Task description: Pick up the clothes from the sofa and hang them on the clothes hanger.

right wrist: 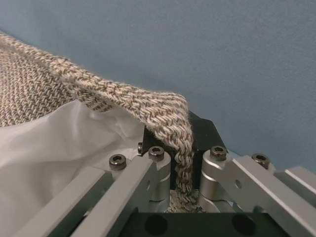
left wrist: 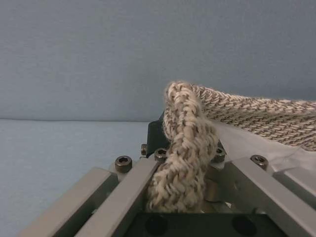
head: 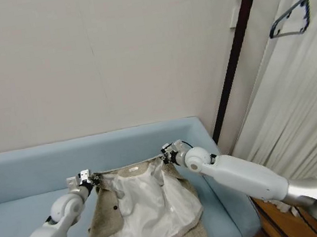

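The left claw (head: 88, 178) pinches one shoulder edge of the knitted jacket (head: 145, 207) and the right claw (head: 167, 153) pinches the other. The collar is stretched between them in front of the sofa (head: 18, 175) backrest, with the white lining facing out and the hem draped on the seat. To lift well, both arms should probably rise together at even height, collar taut so neither grip slips, then lay it on the sofa seat and let go.
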Tool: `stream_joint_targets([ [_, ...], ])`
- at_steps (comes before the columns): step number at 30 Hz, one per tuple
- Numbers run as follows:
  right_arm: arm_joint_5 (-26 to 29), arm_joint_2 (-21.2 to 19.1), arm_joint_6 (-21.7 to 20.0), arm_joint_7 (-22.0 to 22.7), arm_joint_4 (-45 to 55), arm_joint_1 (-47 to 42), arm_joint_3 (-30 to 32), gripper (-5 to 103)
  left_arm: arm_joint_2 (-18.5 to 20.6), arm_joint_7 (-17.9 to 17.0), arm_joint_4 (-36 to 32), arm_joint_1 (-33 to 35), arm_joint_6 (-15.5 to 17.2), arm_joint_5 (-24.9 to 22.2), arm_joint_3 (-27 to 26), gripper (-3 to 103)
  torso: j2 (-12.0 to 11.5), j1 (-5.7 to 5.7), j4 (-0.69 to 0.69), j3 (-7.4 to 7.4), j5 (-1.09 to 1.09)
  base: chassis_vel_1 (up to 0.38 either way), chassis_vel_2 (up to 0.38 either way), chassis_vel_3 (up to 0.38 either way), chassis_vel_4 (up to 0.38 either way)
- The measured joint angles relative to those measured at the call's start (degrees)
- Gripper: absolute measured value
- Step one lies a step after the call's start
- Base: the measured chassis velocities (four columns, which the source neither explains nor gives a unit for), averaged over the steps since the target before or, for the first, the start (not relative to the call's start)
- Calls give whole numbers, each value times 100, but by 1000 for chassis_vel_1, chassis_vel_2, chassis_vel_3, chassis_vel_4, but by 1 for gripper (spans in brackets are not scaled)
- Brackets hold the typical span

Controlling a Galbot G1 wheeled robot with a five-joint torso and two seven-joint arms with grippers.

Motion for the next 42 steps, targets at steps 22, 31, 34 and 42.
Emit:
stream_joint_targets([
  [22,-1508,750,425,-657,-1963,-680,513,63,-354,1465,1785,-335,-298,638,478,61,0,-2,0,-1,1,0,0,0,0],
  [31,-1053,-88,403,-495,-975,-1177,1014,95,-69,2665,1420,1019,-1202,785,-1079,93,1,-4,0,-2,1,0,0,0,0],
  [34,-989,-296,410,-399,-634,-1441,1273,100,-91,2862,1414,1181,-1357,788,-1409,99,2,-3,-2,-3,1,0,0,0,0],
  [42,-612,-847,306,-266,699,-2467,2209,100,-303,3146,152,2697,-1166,1060,-2883,100,2,-4,4,-2,3,0,0,0,0],
])
